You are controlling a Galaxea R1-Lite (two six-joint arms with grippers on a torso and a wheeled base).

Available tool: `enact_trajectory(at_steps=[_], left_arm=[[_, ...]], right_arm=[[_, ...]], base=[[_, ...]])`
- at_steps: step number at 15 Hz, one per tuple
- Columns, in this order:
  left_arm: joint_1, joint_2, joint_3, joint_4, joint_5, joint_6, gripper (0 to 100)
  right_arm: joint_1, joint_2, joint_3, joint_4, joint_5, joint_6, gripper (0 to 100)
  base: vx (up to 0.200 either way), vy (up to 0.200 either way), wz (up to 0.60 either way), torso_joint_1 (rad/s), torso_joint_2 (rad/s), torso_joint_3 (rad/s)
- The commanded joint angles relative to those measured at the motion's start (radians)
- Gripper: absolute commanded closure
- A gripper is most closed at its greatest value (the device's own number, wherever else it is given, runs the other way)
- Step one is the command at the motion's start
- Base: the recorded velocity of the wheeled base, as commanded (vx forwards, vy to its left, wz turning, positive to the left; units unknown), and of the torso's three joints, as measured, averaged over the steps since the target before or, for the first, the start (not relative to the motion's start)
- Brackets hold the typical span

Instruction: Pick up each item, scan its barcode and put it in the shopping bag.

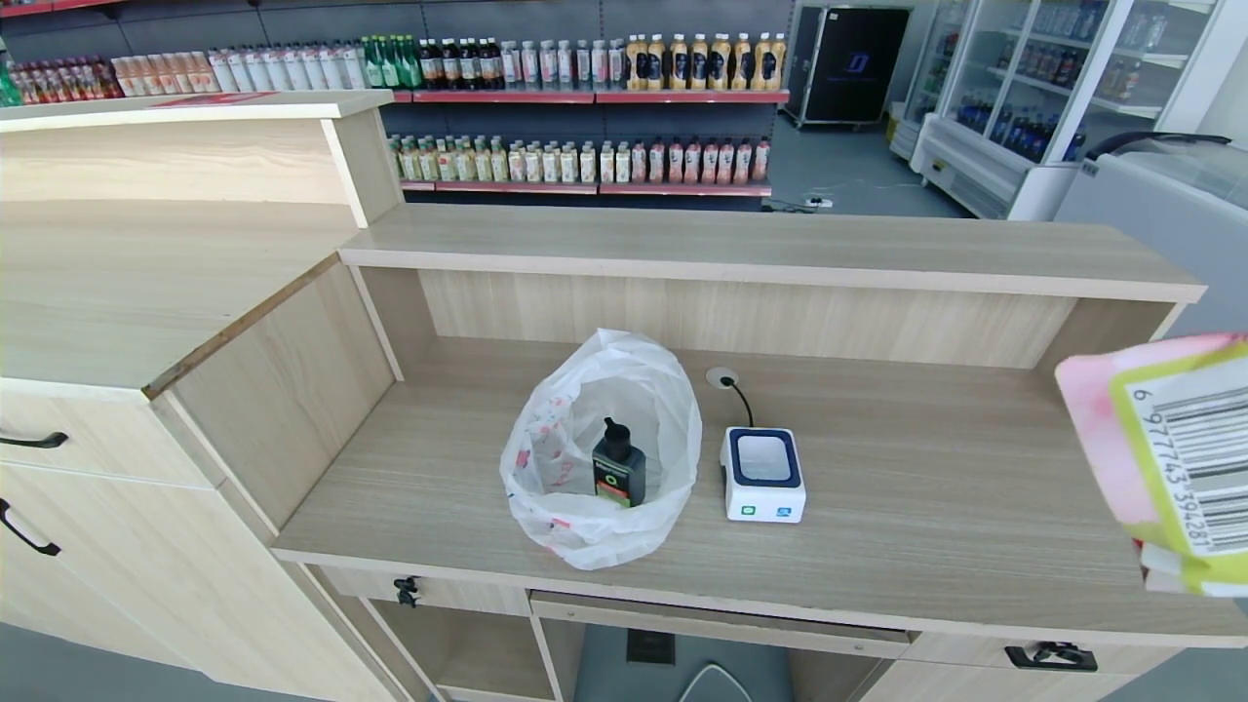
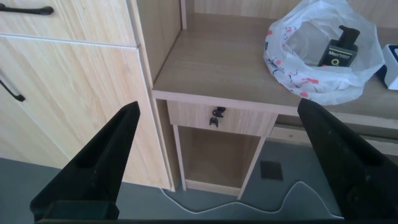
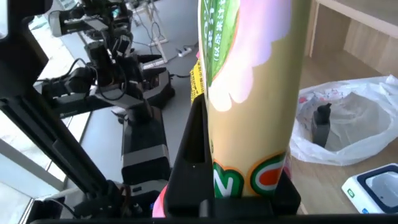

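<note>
Your right gripper (image 3: 239, 186) is clamped on the pouch (image 1: 1097, 429), long axis running straight out from it, barcode (image 1: 1204, 458) facing up — the scanner (image 1: 764, 473) sits on the desk (image 1: 926, 507) to its left and lower, bag (image 1: 546, 448) just beyond. Left gripper (image 2: 219, 109) hangs spread wide, above desk level.

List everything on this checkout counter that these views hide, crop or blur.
- Snack packet: in the head view, the picture's right edge cuts it off.
- Dark bottle: in the right wrist view, the shopping bag plastic veils it, and its label is too small to read.
- Scanner: in the right wrist view, the picture's corner crops it.
</note>
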State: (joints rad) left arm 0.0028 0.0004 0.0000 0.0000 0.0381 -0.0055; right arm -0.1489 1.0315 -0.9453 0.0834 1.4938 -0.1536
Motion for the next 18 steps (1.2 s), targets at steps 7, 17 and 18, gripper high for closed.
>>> enact_trajectory(at_steps=[7, 17, 18], left_arm=[[0.0, 0.0, 0.0, 0.0, 0.0, -0.001, 0], [0.0, 0.0, 0.0, 0.0, 0.0, -0.001, 0], [0.0, 0.0, 0.0, 0.0, 0.0, -0.001, 0]], right_arm=[[-0.001, -0.08, -0.004, 0.006, -0.001, -0.001, 100], [0.177, 0.05, -0.05, 0.21, -0.033, -0.251, 100], [0.184, 0.052, -0.115, 0.272, -0.032, -0.218, 100]], base=[[0.0, 0.0, 0.0, 0.0, 0.0, 0.0], [0.0, 0.0, 0.0, 0.0, 0.0, 0.0], [0.0, 0.0, 0.0, 0.0, 0.0, 0.0]])
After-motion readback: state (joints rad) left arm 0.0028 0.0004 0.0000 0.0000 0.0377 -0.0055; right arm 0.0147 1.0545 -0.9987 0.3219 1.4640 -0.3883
